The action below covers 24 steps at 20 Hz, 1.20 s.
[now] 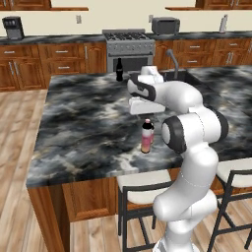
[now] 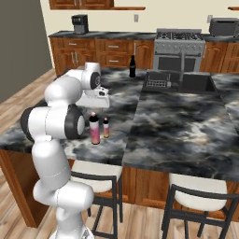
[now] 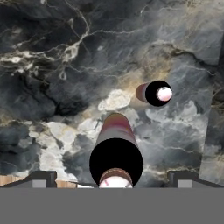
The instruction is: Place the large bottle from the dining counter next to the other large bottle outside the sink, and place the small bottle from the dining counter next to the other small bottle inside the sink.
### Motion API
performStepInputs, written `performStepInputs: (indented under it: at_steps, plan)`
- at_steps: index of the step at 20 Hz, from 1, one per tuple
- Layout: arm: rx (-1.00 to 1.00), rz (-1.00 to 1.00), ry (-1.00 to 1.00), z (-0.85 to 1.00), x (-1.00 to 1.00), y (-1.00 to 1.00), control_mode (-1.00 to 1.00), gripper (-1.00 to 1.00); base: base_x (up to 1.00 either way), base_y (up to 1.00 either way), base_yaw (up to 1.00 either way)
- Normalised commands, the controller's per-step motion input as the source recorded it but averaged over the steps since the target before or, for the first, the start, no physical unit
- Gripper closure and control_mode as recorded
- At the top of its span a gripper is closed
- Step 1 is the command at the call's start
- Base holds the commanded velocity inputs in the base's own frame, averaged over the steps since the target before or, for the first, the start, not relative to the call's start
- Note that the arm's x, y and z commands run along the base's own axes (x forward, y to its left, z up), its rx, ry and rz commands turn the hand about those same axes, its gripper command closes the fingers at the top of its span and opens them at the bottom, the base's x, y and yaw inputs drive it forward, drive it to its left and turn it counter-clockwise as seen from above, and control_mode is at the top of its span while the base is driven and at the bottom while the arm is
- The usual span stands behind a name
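Principal risk: the large pink bottle (image 2: 95, 129) and the small pink-orange bottle (image 2: 106, 127) stand just beside each other, apart but close, near the front edge of the dining counter (image 1: 88, 123). A finger descending on the side toward the small bottle could clip it and tip it; either bottle, being slim and upright, would topple readily and could roll toward the near edge. A grip taken too high on the dark neck may also let the tall bottle swing or slip.

Pose: the arm is folded, elbow raised, hand pointing straight down above the two bottles. In the hand view the gripper (image 3: 112, 179) looks down on the large bottle's cap, centred between the fingertips (image 3: 43, 178), jaws spread wide and holding nothing.

The black bottle (image 1: 119, 69) stands at the counter's far side, left of the sink (image 2: 196, 84)
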Motion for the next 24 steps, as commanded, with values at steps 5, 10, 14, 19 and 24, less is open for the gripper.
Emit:
performStepInputs:
  at_steps: [5, 10, 14, 19, 24]
  plan:
    - [0.00, 0.00, 0.02, -0.16, 0.00, 0.00, -1.00, -1.00, 0.00, 0.00, 0.00]
    - [0.00, 0.00, 0.02, -0.13, 0.00, 0.00, -1.00, -1.00, 0.00, 0.00, 0.00]
    - [0.00, 0.00, 0.04, -0.08, 0.00, 0.00, -1.00, -1.00, 0.00, 0.00, 0.00]
    - [0.00, 0.00, 0.01, 0.01, 0.00, 0.00, -1.00, -1.00, 0.00, 0.00, 0.00]
    - [0.00, 0.00, 0.00, 0.18, 0.00, 0.00, -1.00, -1.00, 0.00, 0.00, 0.00]
